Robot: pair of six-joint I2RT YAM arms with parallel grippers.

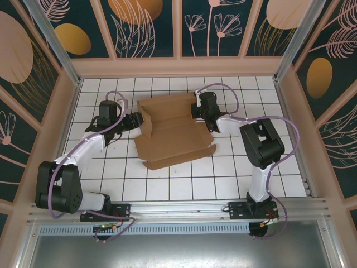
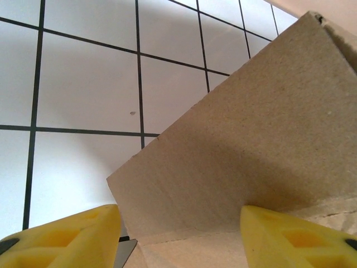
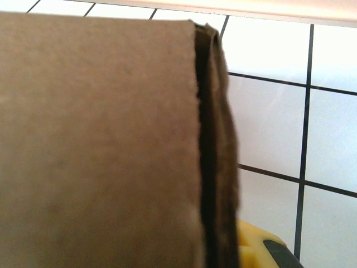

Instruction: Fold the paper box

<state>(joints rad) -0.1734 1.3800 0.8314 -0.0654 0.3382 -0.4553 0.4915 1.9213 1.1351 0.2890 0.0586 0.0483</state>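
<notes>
The paper box (image 1: 170, 134) is a brown cardboard sheet lying partly folded in the middle of the tiled table. My left gripper (image 1: 139, 120) is at its left edge, where a side flap (image 1: 146, 124) stands up. In the left wrist view that flap (image 2: 251, 139) rises between my yellow fingertips (image 2: 72, 234), and the left gripper (image 2: 181, 237) is open around it. My right gripper (image 1: 196, 110) sits at the box's far right edge. In the right wrist view it (image 3: 220, 254) is shut on a doubled-over cardboard layer (image 3: 100, 139); one yellow finger (image 3: 256, 248) shows beside the fold.
The white gridded table (image 1: 251, 167) is ringed by a wooden frame and patterned walls (image 1: 145, 28). A metal rail (image 1: 184, 215) carries both arm bases along the near edge. Open tiles lie in front of the box.
</notes>
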